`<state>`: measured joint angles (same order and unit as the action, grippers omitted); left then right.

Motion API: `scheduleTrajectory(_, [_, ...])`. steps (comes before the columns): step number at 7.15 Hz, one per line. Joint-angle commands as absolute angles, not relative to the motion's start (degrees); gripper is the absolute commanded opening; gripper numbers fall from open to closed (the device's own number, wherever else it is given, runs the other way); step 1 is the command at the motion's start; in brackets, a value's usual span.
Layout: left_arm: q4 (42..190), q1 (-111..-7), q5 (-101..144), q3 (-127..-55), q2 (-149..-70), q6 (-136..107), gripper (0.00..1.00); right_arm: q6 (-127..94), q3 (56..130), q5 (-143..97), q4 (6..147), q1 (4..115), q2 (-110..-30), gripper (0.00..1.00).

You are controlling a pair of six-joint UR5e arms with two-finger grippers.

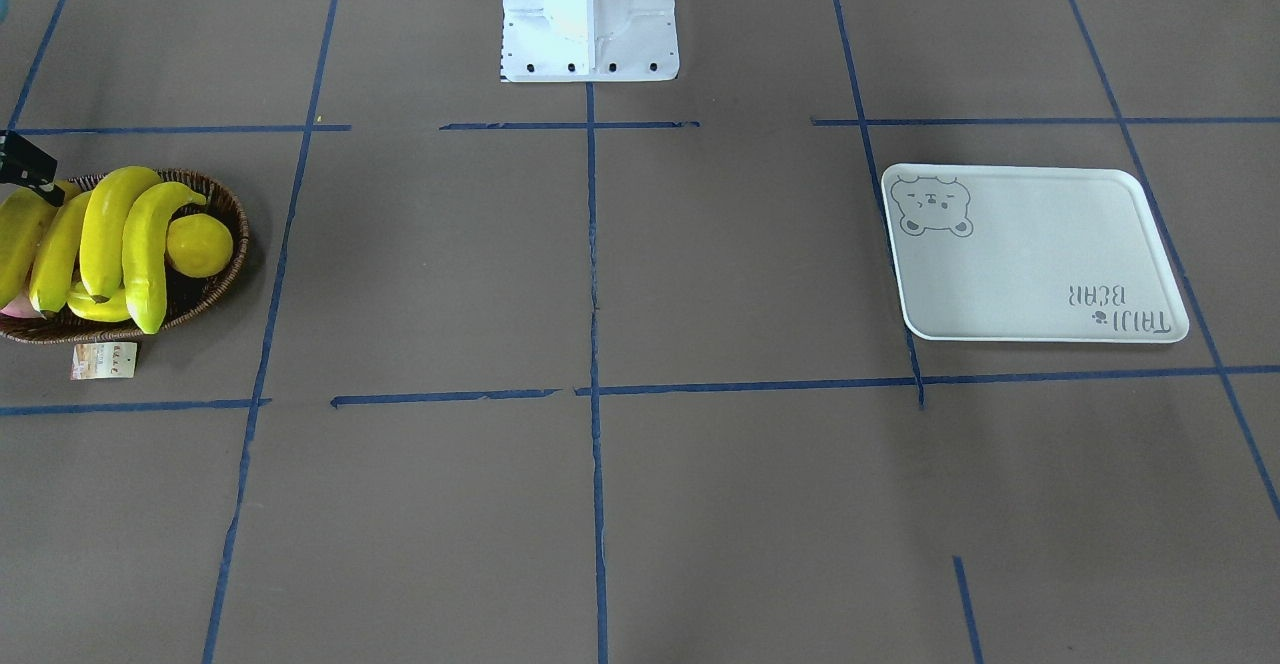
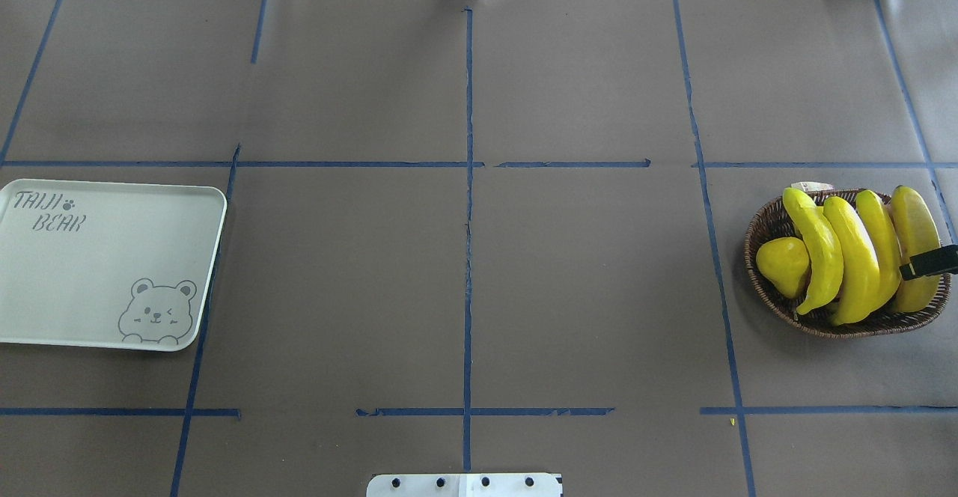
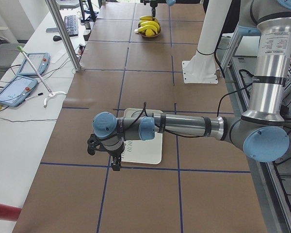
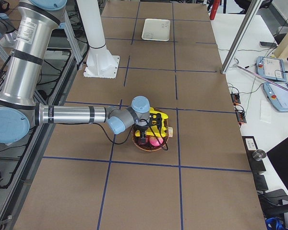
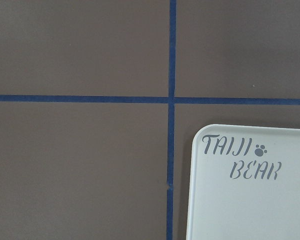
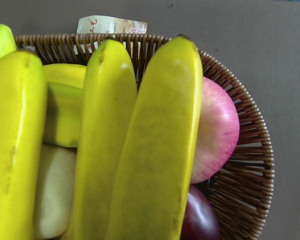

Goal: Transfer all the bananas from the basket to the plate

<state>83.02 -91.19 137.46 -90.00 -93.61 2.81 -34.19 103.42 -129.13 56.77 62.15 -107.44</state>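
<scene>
All five bananas (image 2: 853, 257) lie in the wicker basket (image 2: 763, 220), four side by side across its top and curving the same way, and one crosswise beneath. None is on the bear-printed plate (image 2: 97, 272), which sits well apart from the basket at the far end of the table. A yellow pear (image 2: 782, 263) rests in the end of the basket nearest the plate. A pink apple (image 6: 217, 132) and a dark red fruit (image 6: 200, 217) are tucked under the bananas at the opposite end. The basket's paper tag (image 1: 103, 360) lies just outside its rim.

The right gripper (image 4: 143, 138) hangs over the basket above the bananas. Its fingers are open, but I cannot tell how far they are spread. The left gripper (image 3: 115, 164) is well apart from the basket, beside the plate, and its fingers are also open, though how far is unclear too.

The bananas look glossy and smooth, so they are probably light, stiff and somewhat slippery. The best hold is likely across the thick middle of an upper banana, with the fingers closing across its narrow width. The tapered ends could slide out. Lifting one may also roll the bananas beside it.
</scene>
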Motion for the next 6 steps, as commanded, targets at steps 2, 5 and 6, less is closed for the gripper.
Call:
scheduleTrajectory(2, [83.0, -91.2, 137.5, -89.8, -93.7, 2.8, 1.00, -33.6, 103.5, -129.5, 56.6, 62.2, -107.4, 0.26])
scheduleTrajectory(5, [83.0, -91.1, 137.5, -89.7, -93.7, 2.7, 1.00, -31.7, 103.7, -130.4, 53.8, 62.8, -108.0, 0.00])
scheduleTrajectory(6, [83.0, -91.1, 137.5, -89.8, -93.7, 2.7, 1.00, -28.9, 104.1, -131.5, 53.8, 65.3, -109.0, 0.00])
